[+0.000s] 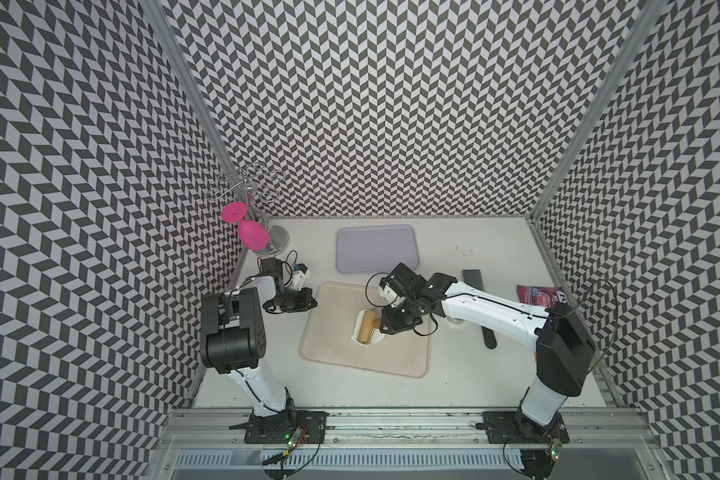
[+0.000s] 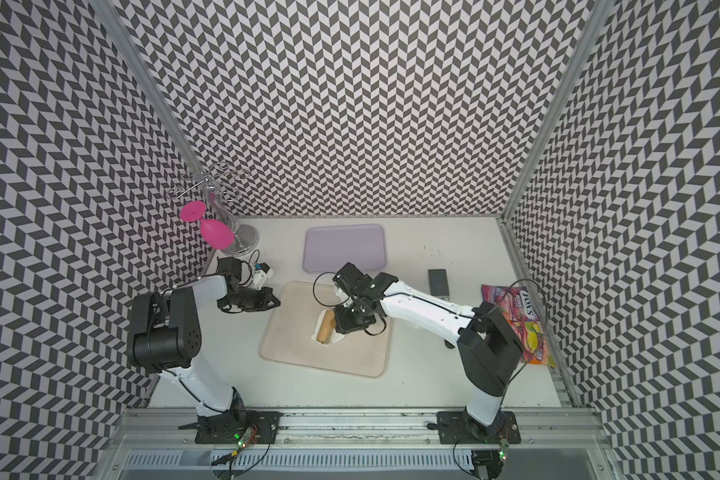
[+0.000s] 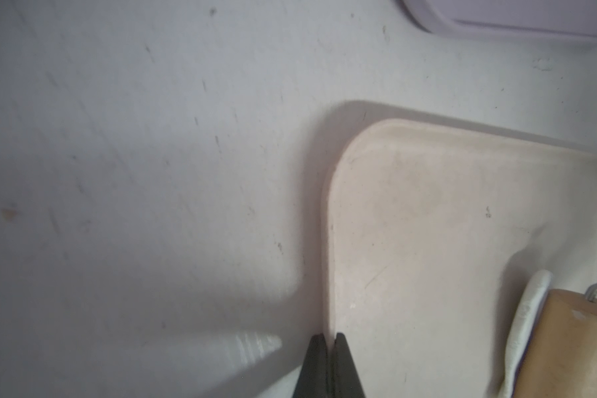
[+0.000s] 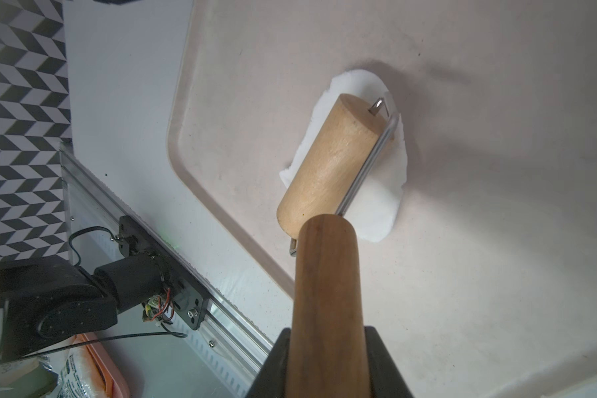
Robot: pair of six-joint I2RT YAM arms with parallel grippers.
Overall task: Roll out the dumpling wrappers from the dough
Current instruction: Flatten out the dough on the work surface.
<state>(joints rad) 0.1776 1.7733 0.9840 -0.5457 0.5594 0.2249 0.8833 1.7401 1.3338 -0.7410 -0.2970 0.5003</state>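
1. Locate the shallow beige rectangular plastic tray (image 1: 329, 332). It lies in the middle of the table, between the two arms.

2. Locate the soft white dough (image 4: 379, 203). It lies near the tray's centre as a thick oblong slab, only partly flattened. No round dumpling wrappers are visible (judge the task to be at an early rolling stage).

3. Check the pale wooden roller drum on a wire frame (image 4: 328, 162). It rests on the dough. Its long axis runs along the dough's own length, and white shows on both sides of it.

4. Check the right gripper (image 4: 326, 344). Its jaws are clamped partway closed on the roller's darker wooden handle (image 4: 324, 286). The dough lies directly ahead of this claw, past the handle's end. Your next stroke therefore runs crosswise to the drum, sideways over the tray.

5. Check the left gripper (image 3: 328, 339). It is fully closed and empty at the tray's side rim, well apart from the dough. The right arm is the nearer one.
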